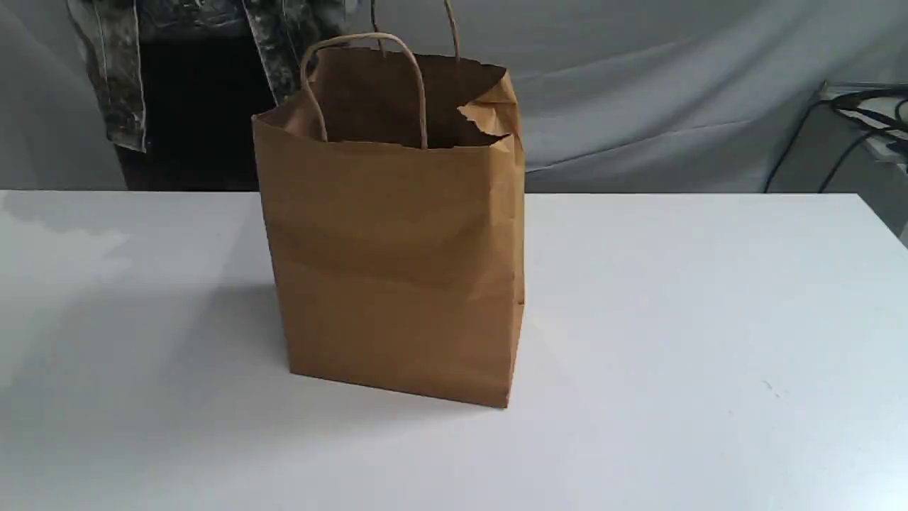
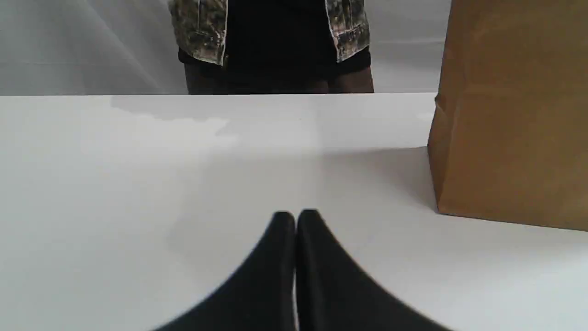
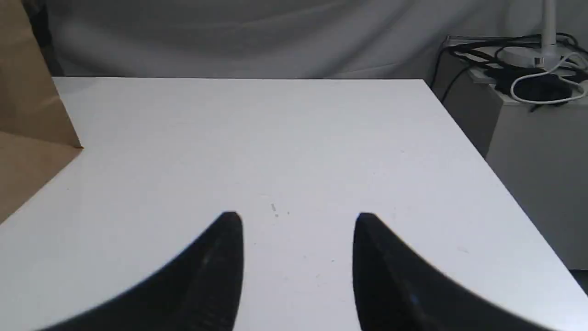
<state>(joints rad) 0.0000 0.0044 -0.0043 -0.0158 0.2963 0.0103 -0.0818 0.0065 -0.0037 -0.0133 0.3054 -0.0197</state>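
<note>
A brown paper bag (image 1: 394,241) with twisted handles stands upright and open in the middle of the white table (image 1: 709,319); its right top corner is crumpled. In the left wrist view the bag (image 2: 510,115) rises at one side, apart from my left gripper (image 2: 296,216), whose black fingers are pressed together with nothing between them, low over the bare table. My right gripper (image 3: 296,218) stands open over bare tabletop, empty, with the bag (image 3: 27,115) off at the frame's edge. Neither gripper shows in the exterior view.
A person in a camouflage jacket (image 1: 198,78) stands behind the table's far edge. A stand with black and white cables (image 3: 528,82) sits beyond the table's right side. Grey cloth (image 1: 674,92) hangs as a backdrop.
</note>
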